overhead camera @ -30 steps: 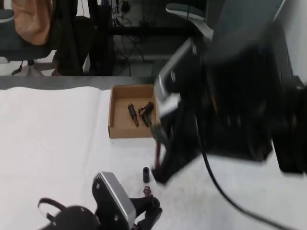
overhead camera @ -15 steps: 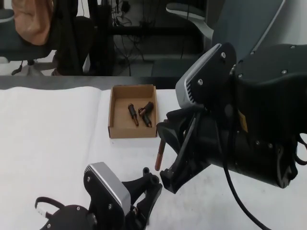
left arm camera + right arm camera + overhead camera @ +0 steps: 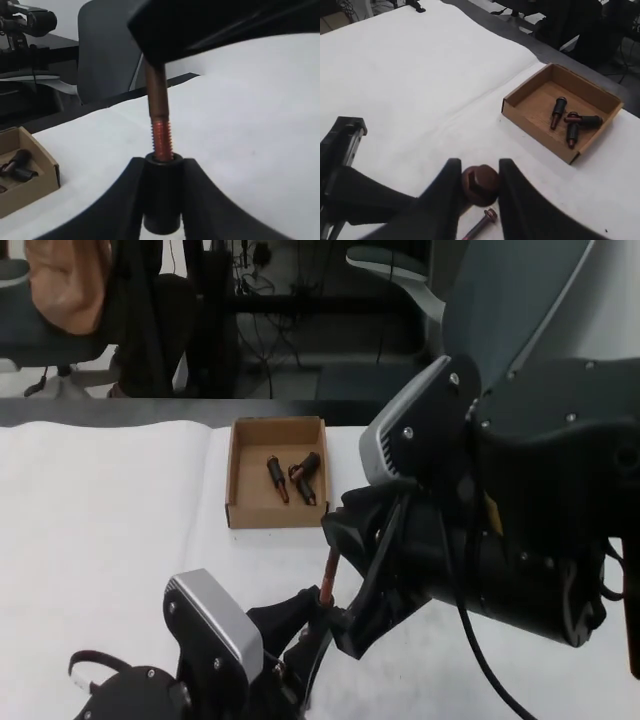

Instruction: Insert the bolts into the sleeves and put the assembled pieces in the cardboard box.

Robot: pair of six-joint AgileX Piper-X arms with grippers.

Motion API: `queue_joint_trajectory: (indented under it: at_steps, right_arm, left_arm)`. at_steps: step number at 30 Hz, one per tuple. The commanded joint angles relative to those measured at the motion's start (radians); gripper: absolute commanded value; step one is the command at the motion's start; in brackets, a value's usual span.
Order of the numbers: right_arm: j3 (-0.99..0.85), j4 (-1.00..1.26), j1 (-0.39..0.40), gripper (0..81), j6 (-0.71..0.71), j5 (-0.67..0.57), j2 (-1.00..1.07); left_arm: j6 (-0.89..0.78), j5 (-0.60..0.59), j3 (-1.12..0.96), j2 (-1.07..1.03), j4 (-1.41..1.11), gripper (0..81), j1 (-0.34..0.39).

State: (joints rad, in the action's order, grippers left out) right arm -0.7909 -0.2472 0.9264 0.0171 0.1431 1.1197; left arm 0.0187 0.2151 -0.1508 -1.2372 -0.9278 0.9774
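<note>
Over the bench, left fingers clamp a sleeve, right fingers a bolt (tip inserted).

The left gripper, at 6 o'clock, clamps the sleeve. The right gripper, coming from 3 o'clock, pinches the bolt directly above it.

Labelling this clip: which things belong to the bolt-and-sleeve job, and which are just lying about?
Job: held bolt, sleeve, loose bolt, cardboard box, assembled pieces inside it.
Lying about: office chair, cables behind the bench.
</note>
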Motion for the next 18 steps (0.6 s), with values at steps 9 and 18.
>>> queue_joint_trajectory:
  at_steps: [9, 18]
  right_arm:
    - [0.038, -0.021, 0.016, 0.0, 0.156, -0.168, 0.003]
    - [0.038, -0.024, 0.074, 0.0, 0.108, -0.133, 0.003]
  left_arm:
    - [-0.005, -0.013, -0.025, 0.003, -0.058, 1.8, -0.047]
    - [-0.005, -0.125, -0.043, 0.003, -0.058, 1.8, -0.107]
